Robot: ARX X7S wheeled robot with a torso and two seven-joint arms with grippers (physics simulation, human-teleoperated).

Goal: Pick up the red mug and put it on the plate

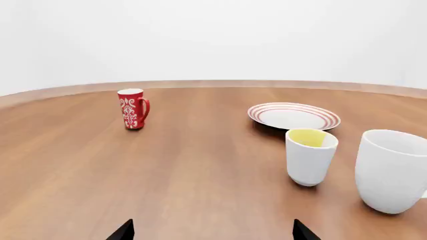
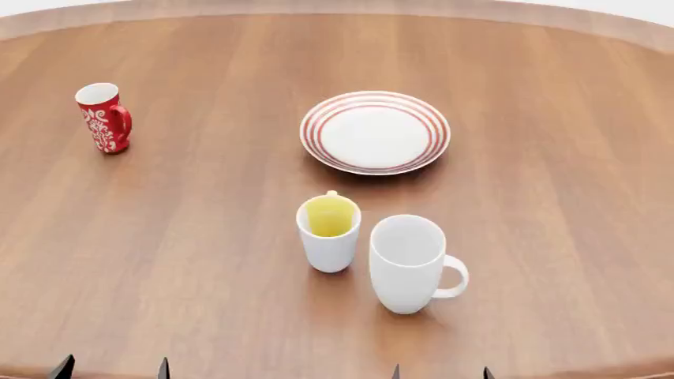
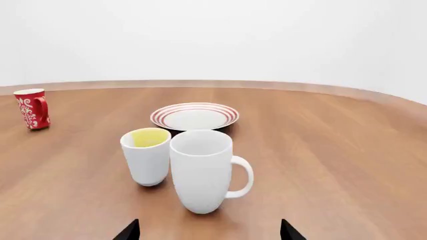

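We are at the start: nothing is held, and both claws sit low over the near edge of the bench (image 2: pixel 548 158). The left claw (image 2: pixel 110 368) shows only two dark tips set well apart, so we read it as wide and empty; the right claw (image 2: pixel 439 371) looks the same, wide with nothing between its tips. Nearest to us, toward the middle of the near edge, stand the white mug (image 2: pixel 412 263), its handle pointing right, and just beside it on the left the yellow-lined mug (image 2: pixel 330 234); whether they touch we cannot tell. Beyond them, about mid-bench, lies the plate (image 2: pixel 375 132), flat and bare. Farthest off, toward the far left part of the bench and well apart from everything else, stands the red mug (image 2: pixel 104 117), upright, with its handle turned toward the plate. We judge the step in hand to be the reach, not yet begun. The left claw is the closer one, and in its own view the red mug (image 1: pixel 133 108) lies ahead with open wood between. The next move calls for carrying that claw forward and to the left, keeping it wide, and closing round the body, clear of the handle.
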